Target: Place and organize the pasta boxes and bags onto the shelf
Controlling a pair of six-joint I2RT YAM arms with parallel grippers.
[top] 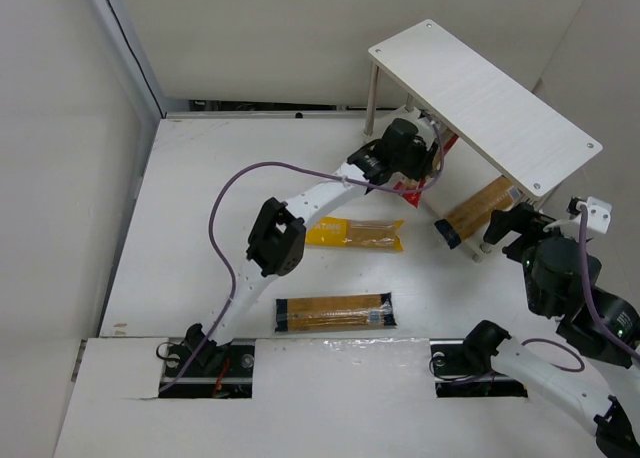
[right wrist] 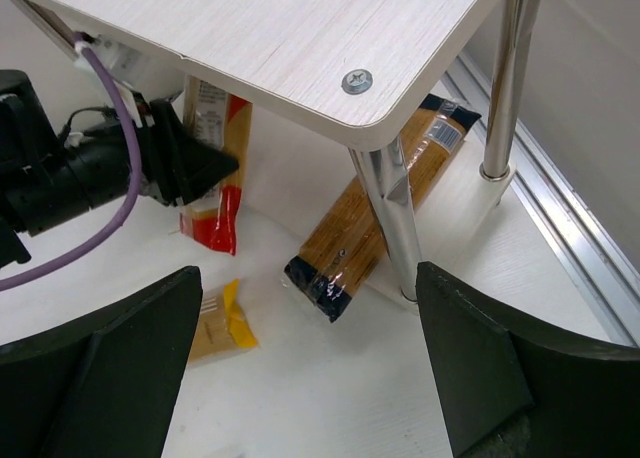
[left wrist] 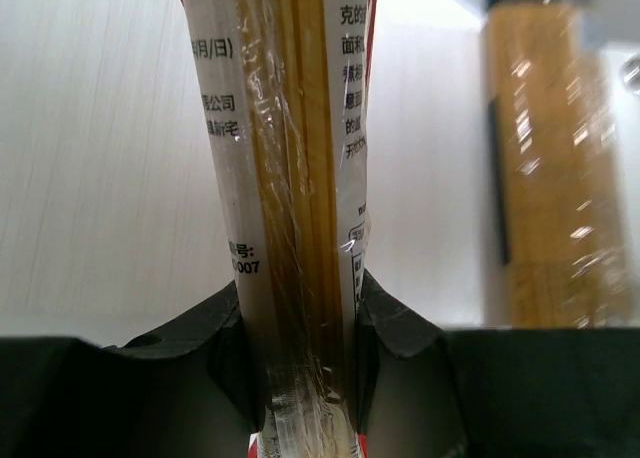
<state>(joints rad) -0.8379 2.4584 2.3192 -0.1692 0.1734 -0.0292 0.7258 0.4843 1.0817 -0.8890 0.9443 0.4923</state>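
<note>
Red-ended pack [left wrist: 290,158] is clamped in the left gripper [left wrist: 300,308], with both dark fingers [left wrist: 395,328] pressed against its clear wrap near one end. The pack runs up out of the left wrist view, golden strands showing between white printed panels. From the right wrist view it hangs roughly upright under the shelf [top: 480,93], its lower red end close to the table [top: 200,198]; I cannot tell if it touches.

Right gripper [right wrist: 310,348]: jaws spread wide, holding nothing, hovering near the shelf's near corner.

- navy-ended pack [right wrist: 375,228]: lies flat and diagonal beneath the top board, a chrome leg crossing in front of it; just beside the red-ended pack, apart from it.
- yellow pack [top: 355,233]: flat on the table, outside the shelf, near the left arm's forearm.
- second navy-ended pack [top: 335,311]: flat on the table nearer the arm bases, well apart from the shelf.
</note>
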